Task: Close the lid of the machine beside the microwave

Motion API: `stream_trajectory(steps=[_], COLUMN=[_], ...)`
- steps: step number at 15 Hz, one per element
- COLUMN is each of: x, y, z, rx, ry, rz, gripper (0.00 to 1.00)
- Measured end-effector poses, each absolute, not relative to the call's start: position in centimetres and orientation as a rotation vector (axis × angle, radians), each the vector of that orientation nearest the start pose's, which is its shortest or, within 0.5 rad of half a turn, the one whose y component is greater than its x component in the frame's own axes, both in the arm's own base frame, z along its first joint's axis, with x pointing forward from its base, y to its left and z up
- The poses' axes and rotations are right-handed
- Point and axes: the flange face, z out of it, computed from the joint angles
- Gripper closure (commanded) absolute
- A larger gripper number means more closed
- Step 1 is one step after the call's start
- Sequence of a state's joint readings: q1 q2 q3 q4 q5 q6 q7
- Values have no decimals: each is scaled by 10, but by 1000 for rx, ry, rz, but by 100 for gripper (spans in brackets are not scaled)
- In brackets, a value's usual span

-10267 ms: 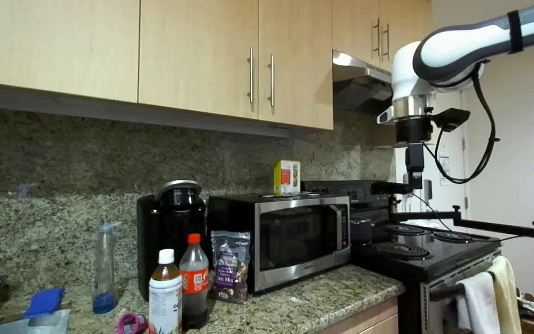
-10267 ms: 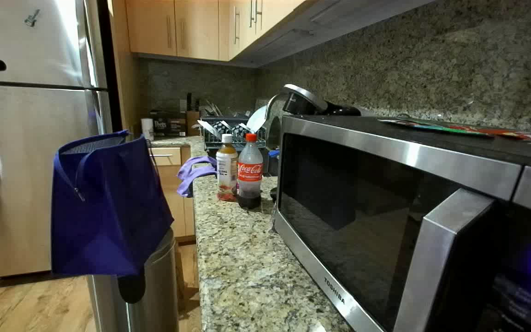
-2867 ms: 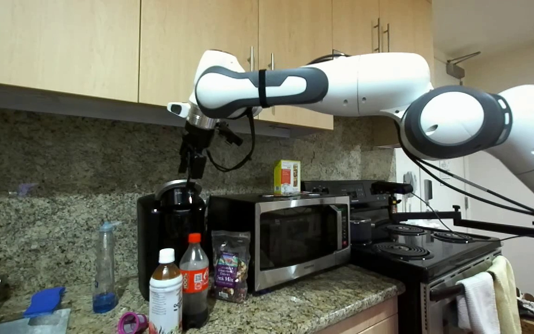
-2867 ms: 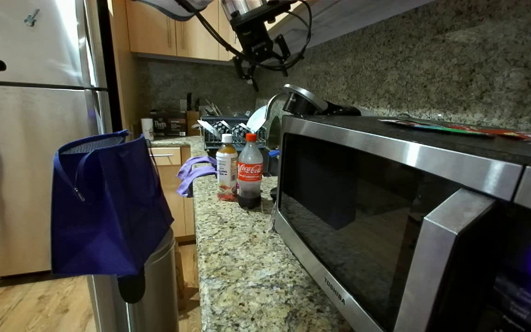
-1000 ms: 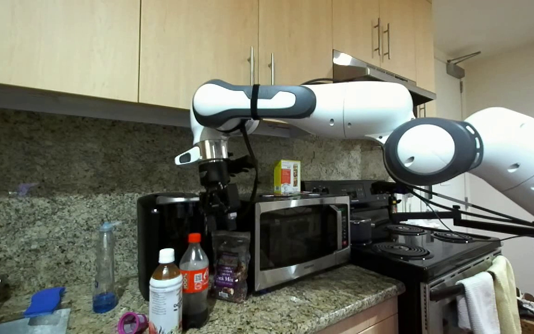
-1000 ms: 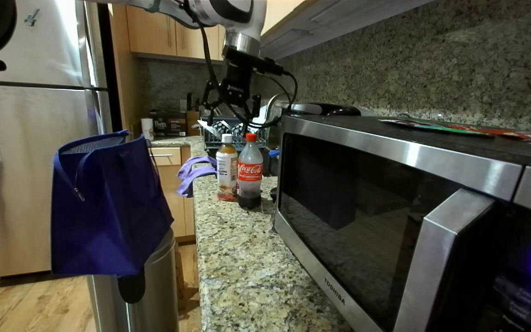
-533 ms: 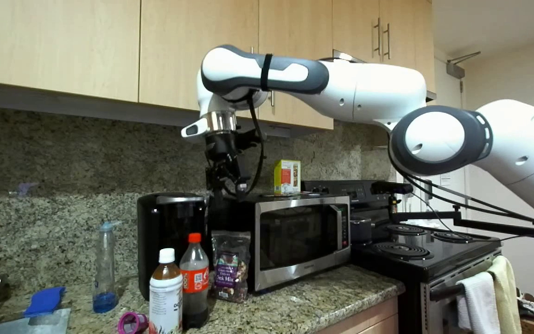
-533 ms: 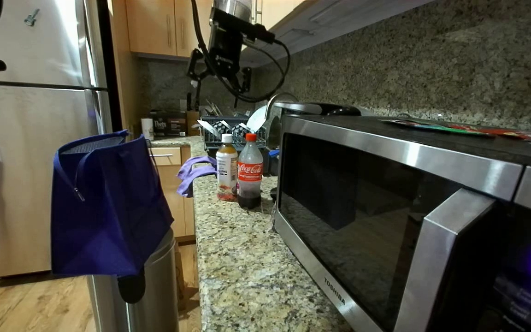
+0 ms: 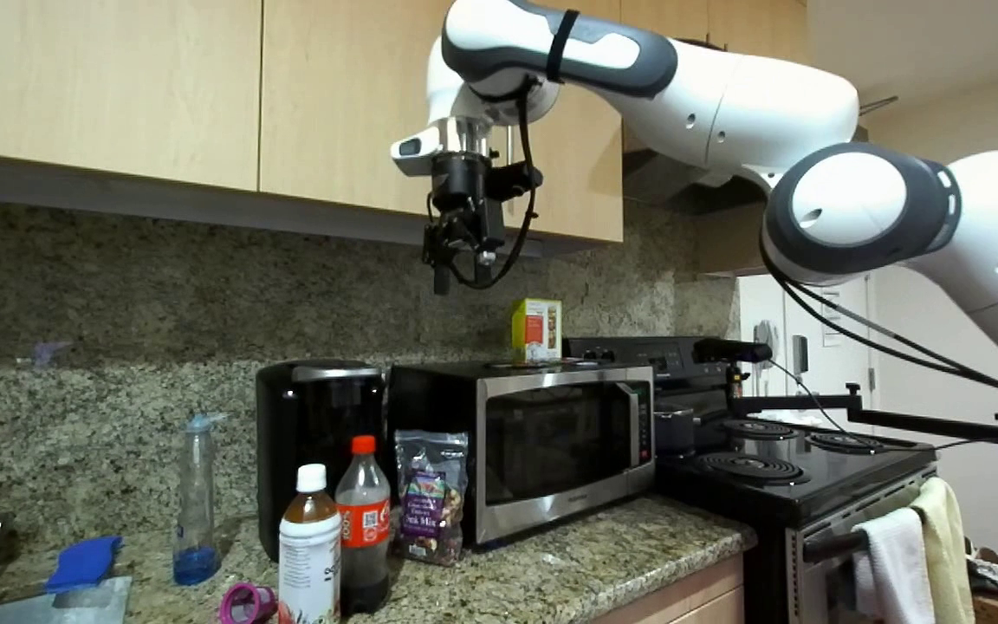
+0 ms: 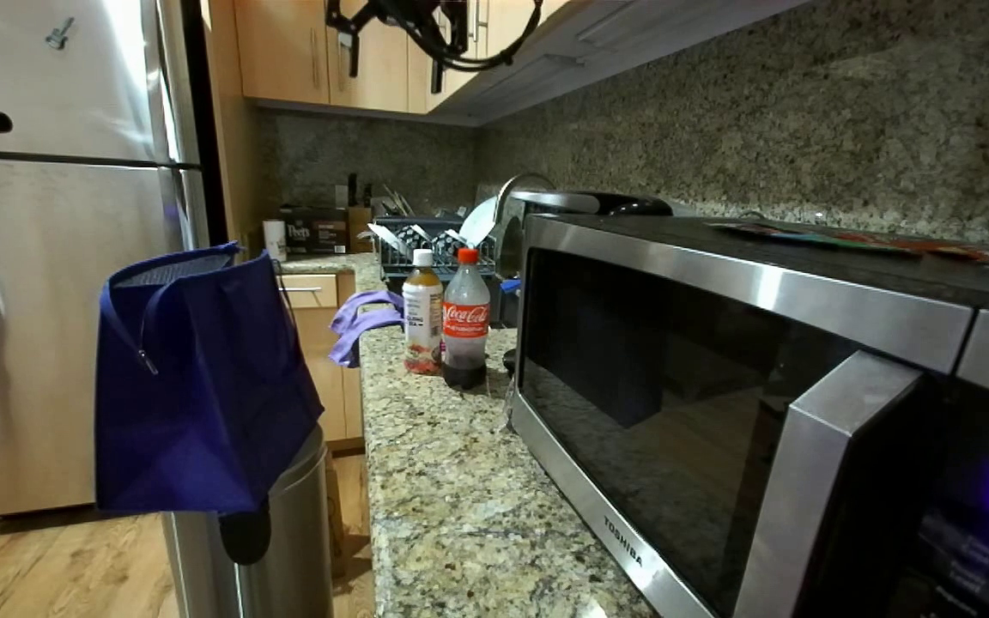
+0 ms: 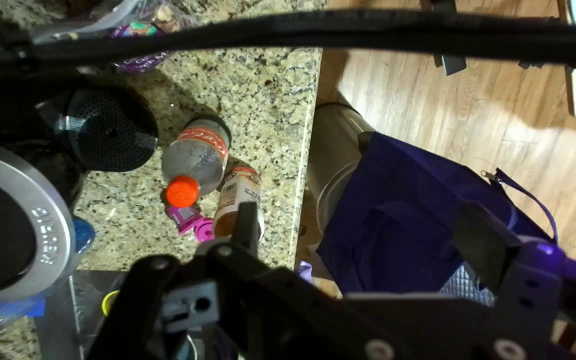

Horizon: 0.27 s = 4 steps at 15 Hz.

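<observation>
Black two-fingered claw (image 11: pixel 363 226): spread wide.
Rounded black silver-rimmed lid (image 11: pixel 13 227): seated flat, below the claw, well apart.

The machine (image 9: pixel 313 425) is glossy black plastic; its lid (image 11: pixel 13 222) is satin silver at the edge, duller black in the centre. The microwave (image 9: pixel 542 446) pairs brushed metal with shiny dark glass. The gripper (image 11: pixel 360 230) is dull black with flecks of bare metal; the arm (image 9: pixel 776 104) wears smooth white plastic. The desk (image 9: pixel 568 568) looks like polished speckled stone, the cupboards (image 9: pixel 360 104) like satin pale wood. The stove (image 9: pixel 828 477) is glossy black, the bin (image 10: pixel 301 519) smooth metal. The bag (image 10: pixel 203 386) and towels (image 9: pixel 893 555) are matt cloth, the packet (image 9: pixel 430 498) crinkled clear plastic, the cola bottle (image 9: pixel 363 529) smooth plastic.
</observation>
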State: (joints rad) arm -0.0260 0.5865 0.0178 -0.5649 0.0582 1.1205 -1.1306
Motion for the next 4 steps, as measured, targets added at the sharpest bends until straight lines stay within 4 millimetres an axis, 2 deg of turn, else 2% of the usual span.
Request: stream_trajectory(steps=[2, 4], x=[640, 644], y=[-9, -4], z=[682, 675], rx=[-2597, -2584], ry=[-1655, -1662], rz=[-32, -16], gripper=[0, 0])
